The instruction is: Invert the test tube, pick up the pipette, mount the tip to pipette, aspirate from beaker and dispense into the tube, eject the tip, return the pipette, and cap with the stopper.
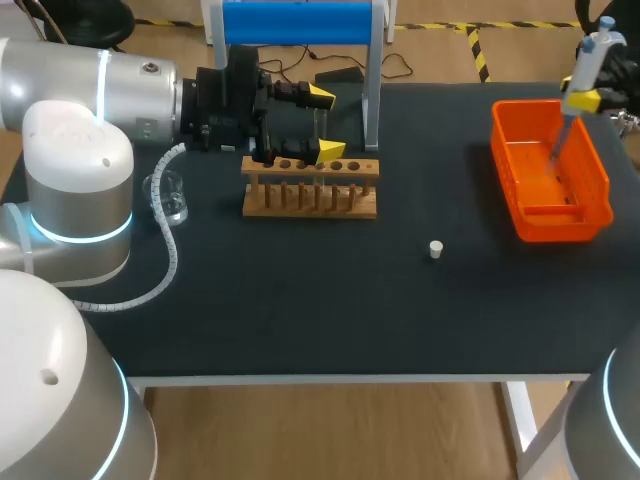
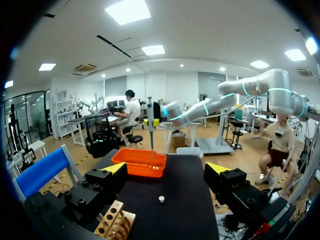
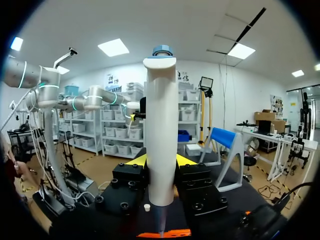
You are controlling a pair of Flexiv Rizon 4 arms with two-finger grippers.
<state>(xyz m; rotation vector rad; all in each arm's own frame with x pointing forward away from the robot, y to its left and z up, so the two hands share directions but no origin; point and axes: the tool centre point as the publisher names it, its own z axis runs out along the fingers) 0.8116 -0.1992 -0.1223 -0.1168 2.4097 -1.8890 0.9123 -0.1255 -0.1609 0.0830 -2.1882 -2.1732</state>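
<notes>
Yellow-tipped, the right gripper (image 1: 582, 98) in the head view holds a white pipette (image 1: 583, 70) upright over an orange plastic tray (image 1: 503, 165) at the table's right, with the pipette's thin shaft pointing down into the tray. The left gripper (image 1: 325, 123) hangs at a wooden test tube rack (image 1: 310, 190), its fingers spread. A clear glass beaker (image 1: 168, 195) stands left of the rack, and a small white stopper (image 1: 436, 249) lies alone mid-table.

In the left wrist view, the left gripper (image 2: 167, 170) is wide apart and grips nothing. The rack (image 2: 112, 222) is under one finger.

In the right wrist view, the right gripper (image 3: 161, 161) clamps the pipette (image 3: 161, 140) from both sides above the tray (image 3: 162, 233).

This looks like a tip step at the tray, but I cannot tell whether it is mounting or ejecting. The next move likely calls for a straight vertical push.
</notes>
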